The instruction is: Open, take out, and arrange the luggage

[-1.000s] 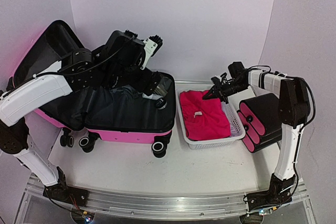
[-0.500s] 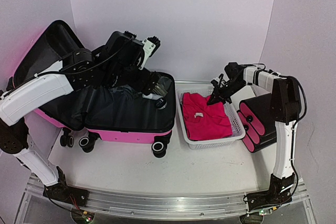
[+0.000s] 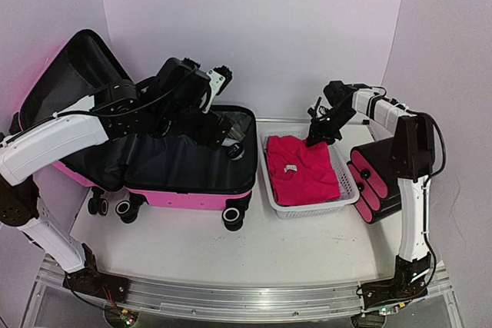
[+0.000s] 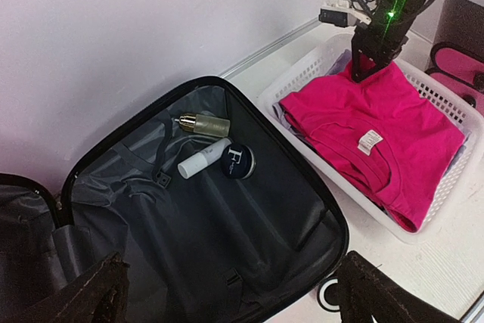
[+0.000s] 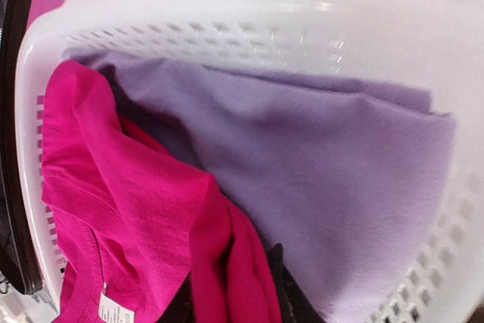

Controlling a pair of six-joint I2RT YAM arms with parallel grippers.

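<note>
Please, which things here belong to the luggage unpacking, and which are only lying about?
Belonging to the job: luggage, gold bottle, white tube, round jar, pink shirt, purple cloth, white basket.
Probably lying about: stack of black cases.

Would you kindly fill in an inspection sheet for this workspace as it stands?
Surface: white table, metal rail at near edge.
Job's things: bright-pink hard-shell suitcase lying open; gold-capped bottle, white tube, dark round jar inside.
Clutter: white mesh basket holding pink T-shirt over lilac cloth; black cases with pink ends beside it.
Grippers: left gripper open above suitcase; right gripper at T-shirt's far edge, fabric between its jaws, grip unclear.
Cables: black cable along left arm.
Surroundings: plain pale walls.
</note>
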